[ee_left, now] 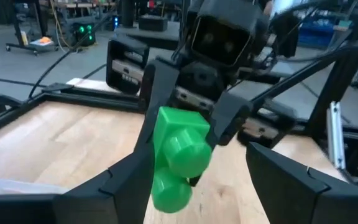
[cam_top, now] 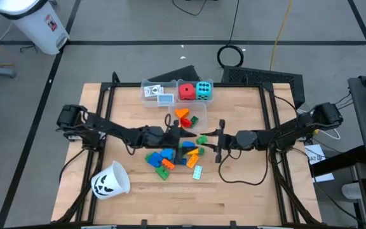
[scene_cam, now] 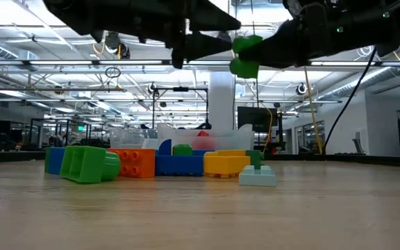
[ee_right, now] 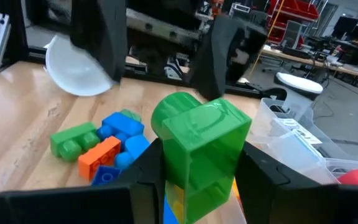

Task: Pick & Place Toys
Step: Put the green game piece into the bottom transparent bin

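My right gripper (cam_top: 208,138) comes in from the table's right and is shut on a green block (cam_top: 201,139), held above a pile of blue, orange, green and yellow blocks (cam_top: 170,158). My left gripper (cam_top: 186,136) faces it from the left and is open. In the left wrist view its fingers (ee_left: 129,177) stand on either side of the green block's studded end (ee_left: 179,155). I cannot tell whether they touch it. A pale green block (scene_cam: 257,177) lies on the table apart from the pile. A red die (cam_top: 186,91) and a cyan die (cam_top: 203,91) sit in a clear bin. My right gripper pinches the green block by two opposite sides (ee_right: 173,174) between its two fingers. The fingers lie level and come from the table's right. The block is lifted clear of the pile (scene_cam: 144,163), its round studs (scene_cam: 244,55) turned toward my left gripper.
Clear bins (cam_top: 152,84) stand at the far middle, one with white cards (cam_top: 164,98), one with an orange block (cam_top: 183,114). A white cup with a black face (cam_top: 110,181) lies on its side near the left front. Bare wood lies at the near right.
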Robot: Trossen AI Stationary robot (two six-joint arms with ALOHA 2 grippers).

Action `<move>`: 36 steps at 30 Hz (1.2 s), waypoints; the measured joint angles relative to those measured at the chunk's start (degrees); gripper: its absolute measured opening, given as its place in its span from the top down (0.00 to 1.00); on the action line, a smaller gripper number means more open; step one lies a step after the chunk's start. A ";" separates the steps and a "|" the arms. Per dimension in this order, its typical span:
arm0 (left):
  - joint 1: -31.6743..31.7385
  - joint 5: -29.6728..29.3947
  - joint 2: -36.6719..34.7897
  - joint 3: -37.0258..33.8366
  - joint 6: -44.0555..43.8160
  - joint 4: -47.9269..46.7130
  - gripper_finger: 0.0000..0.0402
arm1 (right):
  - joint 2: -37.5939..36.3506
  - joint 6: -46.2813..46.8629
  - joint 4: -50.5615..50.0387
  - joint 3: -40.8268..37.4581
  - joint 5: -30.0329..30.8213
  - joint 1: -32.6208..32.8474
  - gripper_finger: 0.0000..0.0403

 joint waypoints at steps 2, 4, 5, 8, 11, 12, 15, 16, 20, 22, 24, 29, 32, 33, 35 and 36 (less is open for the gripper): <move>0.05 0.03 1.69 1.77 1.51 0.27 0.37 | 0.29 0.19 -0.02 0.00 0.02 0.02 0.73; 0.07 -0.05 3.02 2.99 3.05 -0.06 0.36 | 0.28 0.20 0.09 0.00 -0.65 0.10 0.73; 0.07 -0.10 3.64 3.69 3.75 0.04 0.36 | 0.27 0.20 0.26 0.00 -1.25 0.12 0.73; 0.07 -1.58 4.69 4.62 5.63 -0.34 0.36 | 0.30 0.09 0.33 -0.02 -1.22 0.73 0.73; 0.17 -3.13 4.97 4.77 7.04 -0.08 0.36 | 0.30 -1.90 1.38 -0.04 -0.84 1.52 0.73; 0.17 -3.57 4.97 4.77 7.19 -0.08 0.36 | 0.30 -2.56 1.59 -0.04 -0.74 1.69 0.73; 0.36 -3.80 4.97 4.77 7.26 -0.16 0.38 | 0.30 -2.98 1.51 -0.04 0.29 1.81 0.73; 0.40 -3.86 4.97 4.77 7.35 -0.17 0.39 | 0.30 -2.81 1.52 -0.04 0.79 1.82 0.73; 0.39 -4.37 4.97 4.77 7.61 -0.58 0.47 | 0.30 -2.23 1.45 -0.07 1.03 1.84 0.73; 0.39 -4.28 4.97 4.77 7.41 -0.85 0.53 | 0.30 -2.48 1.32 -0.07 1.09 1.81 0.73; 0.41 -4.26 4.97 4.77 7.22 -0.97 0.59 | 0.30 -2.57 1.36 -0.07 1.16 1.80 0.73; 0.83 -5.74 4.97 4.75 5.87 -1.25 0.68 | 0.27 -2.00 1.29 -0.17 2.85 1.75 0.71; 0.79 -6.93 4.97 4.75 4.98 -1.18 0.71 | 0.30 -1.27 1.23 -0.17 3.55 1.79 0.62; 0.79 -7.35 4.97 4.75 5.04 -1.19 0.72 | 0.30 -0.77 1.26 -0.15 3.40 1.79 0.59; 0.85 -8.32 4.24 4.75 5.74 -2.07 0.72 | 0.29 0.50 1.37 -0.11 3.17 1.81 0.53; 0.90 -8.97 3.45 4.75 6.09 -2.89 0.72 | 0.27 1.48 1.48 -0.03 3.23 1.84 0.50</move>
